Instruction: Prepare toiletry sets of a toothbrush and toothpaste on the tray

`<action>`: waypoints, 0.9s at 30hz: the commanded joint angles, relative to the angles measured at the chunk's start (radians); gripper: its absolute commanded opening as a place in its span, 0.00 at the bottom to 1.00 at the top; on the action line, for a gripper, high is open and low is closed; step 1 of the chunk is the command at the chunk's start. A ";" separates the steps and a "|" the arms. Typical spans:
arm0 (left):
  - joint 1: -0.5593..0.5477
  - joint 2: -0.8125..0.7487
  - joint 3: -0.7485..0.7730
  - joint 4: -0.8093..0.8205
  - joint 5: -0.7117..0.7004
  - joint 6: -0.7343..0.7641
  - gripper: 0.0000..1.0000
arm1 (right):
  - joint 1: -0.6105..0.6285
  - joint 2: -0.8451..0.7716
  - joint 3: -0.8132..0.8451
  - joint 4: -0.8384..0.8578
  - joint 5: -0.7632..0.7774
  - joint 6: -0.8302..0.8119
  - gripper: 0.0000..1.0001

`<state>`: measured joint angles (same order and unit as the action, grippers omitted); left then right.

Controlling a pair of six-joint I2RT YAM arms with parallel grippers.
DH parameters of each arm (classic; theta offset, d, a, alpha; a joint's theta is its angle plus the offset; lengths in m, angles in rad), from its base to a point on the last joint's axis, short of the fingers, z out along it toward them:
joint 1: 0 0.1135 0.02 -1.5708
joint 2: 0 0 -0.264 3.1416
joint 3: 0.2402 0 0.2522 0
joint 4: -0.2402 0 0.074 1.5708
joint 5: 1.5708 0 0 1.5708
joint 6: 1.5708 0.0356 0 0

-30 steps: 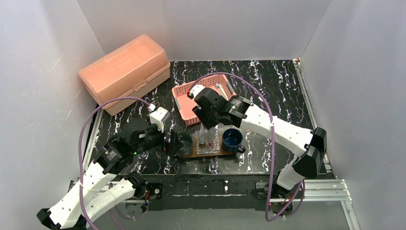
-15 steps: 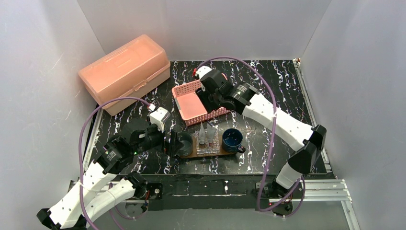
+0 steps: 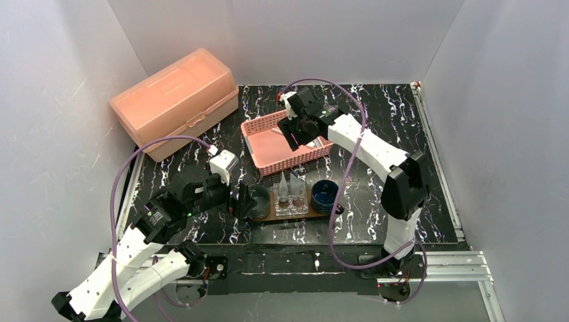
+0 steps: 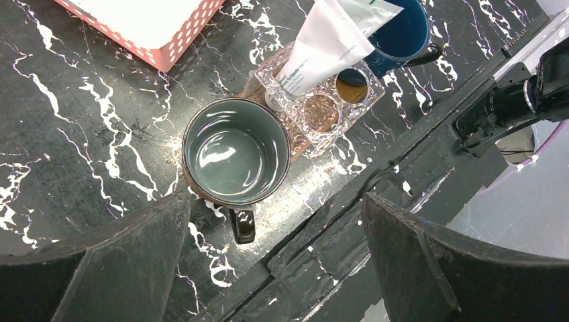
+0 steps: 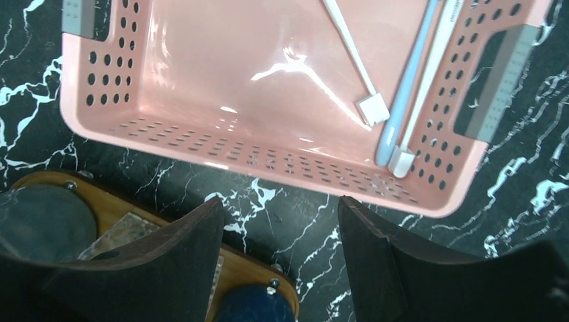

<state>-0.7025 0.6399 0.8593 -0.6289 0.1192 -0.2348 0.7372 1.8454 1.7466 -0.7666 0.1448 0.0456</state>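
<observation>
The brown wooden tray [image 3: 295, 216] lies near the front edge and carries a dark green mug [image 4: 236, 151], a clear box [image 4: 322, 100] and a blue mug [image 3: 325, 194]. Two toothpaste tubes [image 3: 290, 184] stand in the clear box; one tube [image 4: 324, 47] leans over it. Three toothbrushes lie in the pink basket [image 5: 201, 74]: a white one [image 5: 349, 50], a blue one [image 5: 406, 87] and another white one [image 5: 429, 87]. My right gripper [image 5: 280, 204] hovers open and empty over the basket's near wall. My left gripper [image 4: 275, 201] is wide open beside the green mug, holding nothing.
A large peach lidded box [image 3: 176, 100] sits at the back left. White walls close in the black marbled table on three sides. The green mug's handle [image 4: 243, 225] points toward the front rail.
My right arm has left a toothpaste tube standing in the clear box, swung back over the pink basket, and its jaws have widened. The left arm has not moved.
</observation>
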 commanded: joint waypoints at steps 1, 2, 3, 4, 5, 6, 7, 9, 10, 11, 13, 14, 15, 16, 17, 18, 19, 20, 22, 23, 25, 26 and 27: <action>-0.002 -0.005 -0.005 0.011 0.006 0.012 0.99 | -0.021 0.065 0.063 0.065 -0.079 -0.042 0.73; -0.001 -0.005 -0.005 0.010 0.006 0.012 0.99 | -0.027 0.085 0.072 0.065 -0.091 -0.041 0.75; -0.001 -0.006 -0.005 0.012 0.005 0.012 0.99 | -0.032 0.104 0.084 0.065 -0.096 -0.062 0.76; -0.001 -0.006 -0.005 0.011 0.004 0.012 0.99 | -0.038 0.125 0.095 0.066 -0.100 -0.075 0.78; -0.002 -0.007 -0.005 0.011 0.002 0.012 0.99 | -0.045 0.152 0.110 0.066 -0.108 -0.084 0.79; -0.002 -0.007 -0.005 0.011 0.002 0.012 0.99 | -0.050 0.174 0.125 0.065 -0.113 -0.091 0.81; -0.002 -0.007 -0.005 0.011 0.002 0.012 0.99 | -0.055 0.195 0.138 0.063 -0.113 -0.095 0.82; -0.002 -0.008 -0.006 0.011 0.004 0.012 0.99 | -0.064 0.234 0.161 0.057 -0.111 -0.103 0.86; -0.002 -0.008 -0.006 0.011 0.004 0.012 0.99 | -0.068 0.252 0.171 0.057 -0.109 -0.105 0.87; -0.001 -0.009 -0.006 0.011 0.004 0.012 0.99 | -0.074 0.268 0.180 0.056 -0.109 -0.109 0.87; -0.002 -0.011 -0.006 0.011 0.003 0.012 0.99 | -0.081 0.296 0.190 0.066 -0.122 -0.111 0.87; -0.002 -0.012 -0.006 0.012 0.003 0.012 0.99 | -0.085 0.307 0.192 0.074 -0.125 -0.114 0.87; -0.002 -0.012 -0.006 0.011 0.003 0.012 0.99 | -0.089 0.317 0.194 0.082 -0.130 -0.116 0.88; -0.001 -0.014 -0.006 0.010 0.001 0.012 0.99 | -0.092 0.326 0.196 0.090 -0.132 -0.119 0.88; -0.002 -0.014 -0.007 0.011 0.001 0.012 0.99 | -0.095 0.334 0.198 0.098 -0.136 -0.122 0.88; -0.002 -0.016 -0.006 0.011 0.000 0.012 0.99 | -0.098 0.344 0.202 0.105 -0.138 -0.125 0.88; -0.001 -0.016 -0.006 0.011 0.001 0.012 0.99 | -0.100 0.354 0.207 0.107 -0.139 -0.129 0.88; -0.002 -0.018 -0.006 0.011 0.000 0.012 0.99 | -0.103 0.367 0.217 0.107 -0.138 -0.132 0.88; -0.002 -0.019 -0.006 0.011 0.001 0.012 0.99 | -0.108 0.394 0.244 0.104 -0.131 -0.137 0.89; -0.002 -0.020 -0.006 0.011 0.003 0.012 0.99 | -0.111 0.407 0.257 0.104 -0.127 -0.137 0.89; -0.002 -0.020 -0.007 0.012 0.005 0.012 0.99 | -0.117 0.431 0.287 0.102 -0.132 -0.137 0.89; -0.001 -0.020 -0.006 0.012 0.005 0.012 0.99 | -0.117 0.442 0.297 0.103 -0.129 -0.141 0.89; -0.002 -0.020 -0.006 0.012 0.006 0.012 0.99 | -0.119 0.453 0.306 0.104 -0.127 -0.144 0.89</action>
<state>-0.7025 0.6285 0.8589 -0.6285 0.1192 -0.2352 0.6273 2.2677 1.9793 -0.6952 0.0227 -0.0731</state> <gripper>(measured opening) 0.992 0.884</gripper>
